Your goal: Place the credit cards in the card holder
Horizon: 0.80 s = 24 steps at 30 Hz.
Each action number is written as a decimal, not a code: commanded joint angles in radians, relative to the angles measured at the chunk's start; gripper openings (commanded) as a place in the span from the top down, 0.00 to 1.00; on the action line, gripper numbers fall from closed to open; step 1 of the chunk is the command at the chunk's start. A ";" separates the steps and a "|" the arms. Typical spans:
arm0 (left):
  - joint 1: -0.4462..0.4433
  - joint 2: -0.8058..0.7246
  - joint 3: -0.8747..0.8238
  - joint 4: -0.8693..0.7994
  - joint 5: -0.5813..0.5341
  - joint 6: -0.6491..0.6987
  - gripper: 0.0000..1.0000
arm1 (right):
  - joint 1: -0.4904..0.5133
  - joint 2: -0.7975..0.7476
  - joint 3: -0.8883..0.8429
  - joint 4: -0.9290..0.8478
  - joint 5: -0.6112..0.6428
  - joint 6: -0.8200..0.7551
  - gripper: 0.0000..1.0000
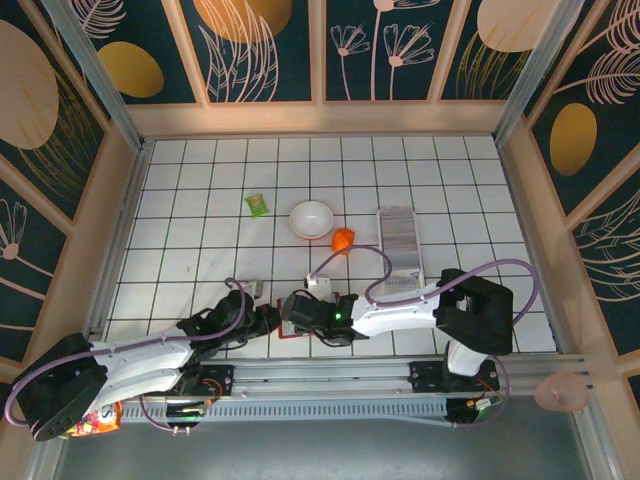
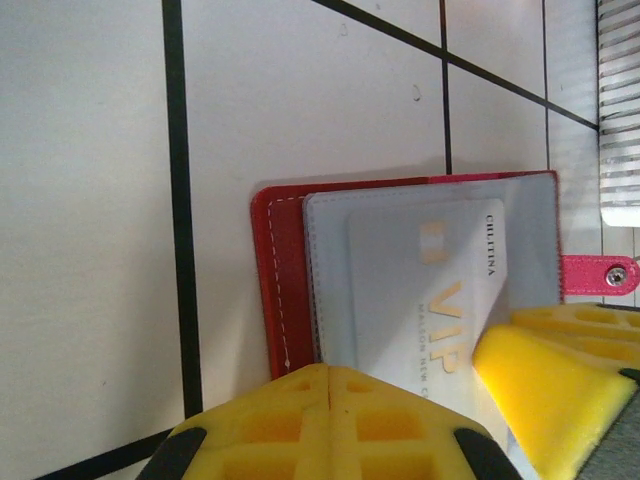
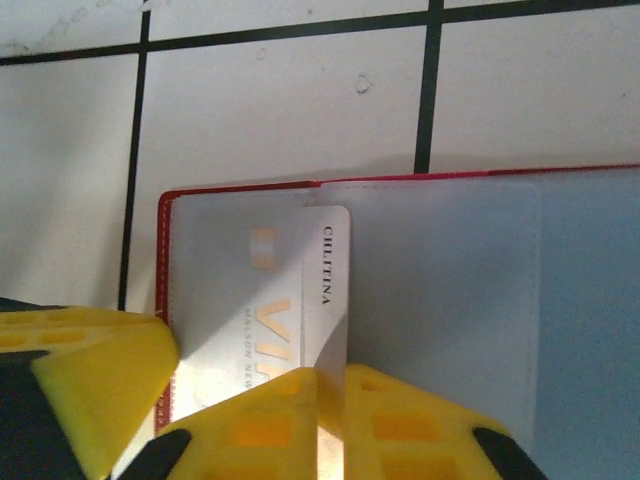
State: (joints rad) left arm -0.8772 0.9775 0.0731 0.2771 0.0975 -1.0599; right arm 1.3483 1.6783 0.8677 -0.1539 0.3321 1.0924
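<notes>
Left gripper (image 2: 328, 405): closed on nothing, tips at the left edge of the holder (image 3: 450, 280).
Right gripper (image 3: 328, 410): nearly closed, tips at the right long edge of the card (image 3: 290, 290).
Holder: open flat on the table, between both grippers.
Card: on the pocket at the left gripper's side, long axis pointing away from the right gripper.
Next move: probably a sideways push, deeper into that pocket.

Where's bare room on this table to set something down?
Bare tiles: the far strip behind the white bowl; left of the green packet; right of the clear tray. Crowded: near edge, where left gripper and right gripper meet over the card holder.
</notes>
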 commanded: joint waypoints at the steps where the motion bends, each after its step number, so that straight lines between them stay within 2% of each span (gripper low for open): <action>1: 0.000 0.013 -0.021 0.003 0.013 -0.005 0.98 | 0.008 0.001 -0.009 0.036 -0.011 -0.008 0.91; 8: 0.000 0.006 -0.018 0.018 0.035 -0.006 0.97 | 0.009 0.040 0.031 0.070 -0.043 -0.042 0.90; 15: 0.000 0.004 -0.014 -0.003 0.019 0.000 0.88 | 0.008 -0.028 -0.028 0.155 -0.055 -0.034 0.86; 24: 0.001 0.032 0.001 -0.064 -0.018 0.014 0.91 | 0.008 -0.174 -0.075 -0.001 0.052 0.028 0.66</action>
State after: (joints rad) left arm -0.8764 0.9928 0.0750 0.2874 0.0959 -1.0595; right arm 1.3499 1.5612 0.8204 -0.1013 0.3252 1.0950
